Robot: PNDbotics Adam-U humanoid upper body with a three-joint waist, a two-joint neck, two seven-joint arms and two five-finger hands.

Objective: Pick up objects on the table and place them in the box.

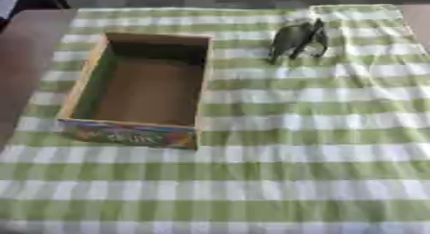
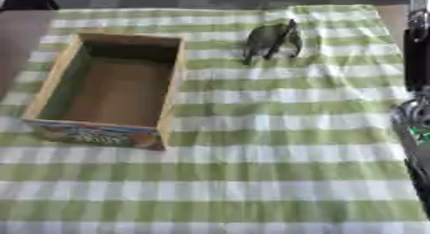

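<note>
Facing you: empty box at left, dark grey object beyond it; right hand edge-on, grip state indeterminable.

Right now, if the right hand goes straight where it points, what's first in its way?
Probably nothing: the right hand shows only at the view's edge, seemingly pointing upward, away from the cloth; the dark object lies left of it.

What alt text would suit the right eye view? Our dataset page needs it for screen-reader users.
An open, empty cardboard box with a colourful printed front sits at the left of a green-and-white checked tablecloth. A dark grey object of unclear shape stands on the cloth beyond the box, to its right. Part of the robot's black and silver right arm shows at the right edge.
</note>
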